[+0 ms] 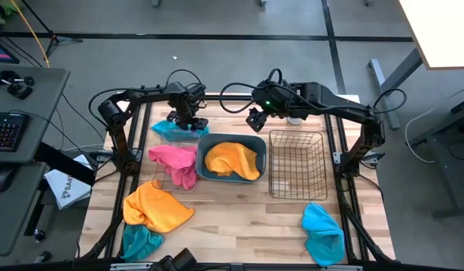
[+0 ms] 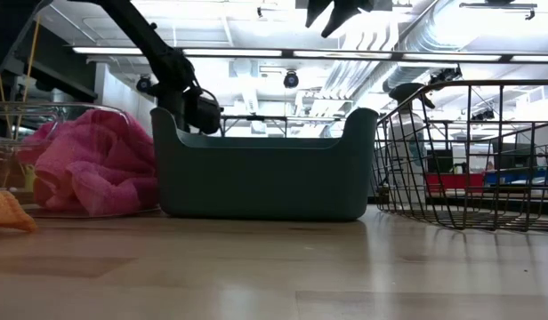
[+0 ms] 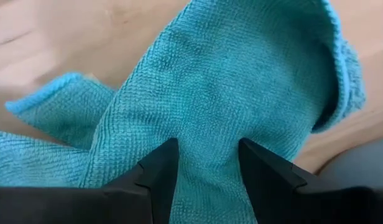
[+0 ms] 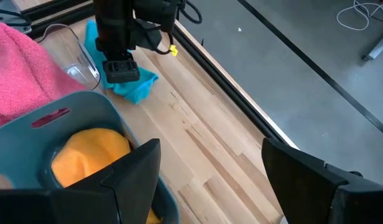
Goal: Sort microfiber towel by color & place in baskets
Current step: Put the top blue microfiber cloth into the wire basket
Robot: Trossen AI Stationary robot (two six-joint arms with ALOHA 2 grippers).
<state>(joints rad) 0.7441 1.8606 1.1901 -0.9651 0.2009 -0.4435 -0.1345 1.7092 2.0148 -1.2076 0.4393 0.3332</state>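
Left gripper [image 3: 204,163] narrowly parted, pressed into the turquoise towel [image 3: 241,93] behind the clear box [image 4: 79,62] | right gripper [image 4: 207,168] wide, empty, above the teal tub [image 1: 251,143] | you risk pinching only a fold, so it slips short of the wire basket [image 1: 296,162].

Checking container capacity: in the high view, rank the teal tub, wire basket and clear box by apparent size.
1. Dark teal rounded plastic tub and square wire-mesh basket: look alike.
2. Small clear plastic box: smaller, though pink towel hides much.

no legible text or labels on anything in view
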